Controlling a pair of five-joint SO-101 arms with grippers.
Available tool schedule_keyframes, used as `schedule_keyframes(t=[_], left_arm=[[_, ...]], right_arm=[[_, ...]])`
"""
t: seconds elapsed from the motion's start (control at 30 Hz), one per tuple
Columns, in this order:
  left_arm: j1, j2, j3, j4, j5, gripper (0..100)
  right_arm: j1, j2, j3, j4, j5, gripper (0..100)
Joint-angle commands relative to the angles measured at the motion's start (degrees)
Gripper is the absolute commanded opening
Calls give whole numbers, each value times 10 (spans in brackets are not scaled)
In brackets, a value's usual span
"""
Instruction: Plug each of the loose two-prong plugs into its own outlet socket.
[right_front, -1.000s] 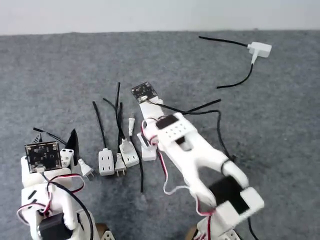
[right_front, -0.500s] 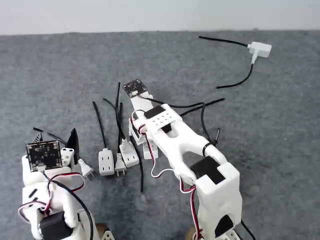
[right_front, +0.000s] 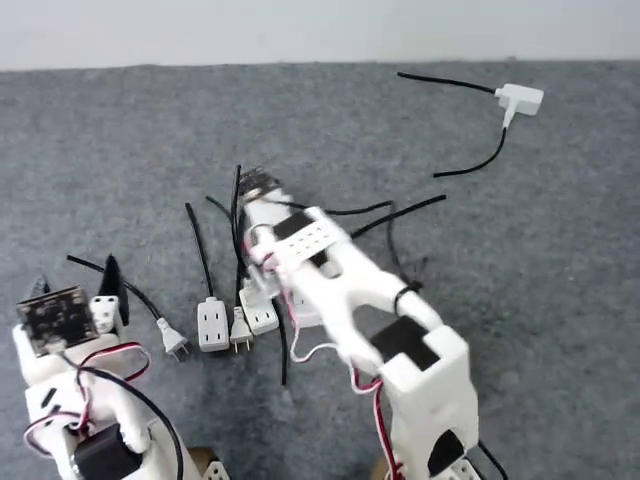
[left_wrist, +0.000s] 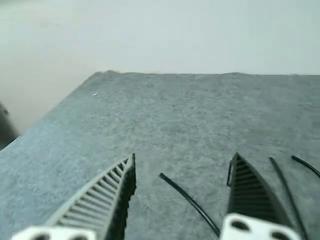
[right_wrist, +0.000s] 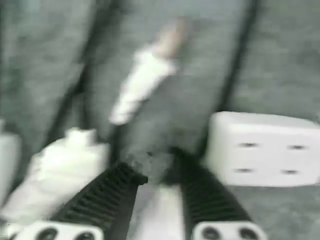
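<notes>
- The left gripper (left_wrist: 183, 159) stands wide open with nothing in it, raised a little over the grey mat (left_wrist: 200, 115); a black cord (left_wrist: 190, 202) runs across the mat under the gap between its jaws
- From above, a small corded plug (right_front: 172, 343) lies loose just beside that gripper, on the side toward the other arm; a white socket block (right_front: 211, 322) sits just past it, nothing plugged in
- The right arm (right_front: 330, 280) bends over the tangle of cords in the middle; the right gripper (right_wrist: 160, 172) is down low among them
- That gripper is opening, only a little apart so far; whether anything is between its jaws I cannot tell; the close view is too blurred
- Just beside it sits a slotted white outlet (right_wrist: 270, 150), its slots bare; ahead of it lies a two-prong plug (right_wrist: 142, 82), prongs pointing away from the gripper and in no socket
- A far white plug (right_front: 520, 98) with its own cord lies well apart from both grippers, at the mat's back corner
</notes>
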Motion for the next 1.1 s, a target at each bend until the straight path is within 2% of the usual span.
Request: schedule_keyframes(t=[0.0, 0.2, 0.63, 0.77, 0.9, 1.07], left_arm=[[-55, -2, -23, -20, 36, 298], [-150, -5, -56, -20, 76, 298], [-253, -5, -104, -18, 98, 298], [-290, -5, -139, 4, 99, 298], [-301, -5, -153, 15, 99, 298], [-299, -5, -153, 15, 99, 298]], right_arm=[[-68, -3, -61, 42, -4, 196], [-121, 0, -158, 45, -4, 102], [-230, 3, -191, 14, -4, 151], [-236, 33, -178, 7, -3, 151], [-235, 87, -202, -7, -1, 152], [-235, 146, -229, -6, 49, 151]])
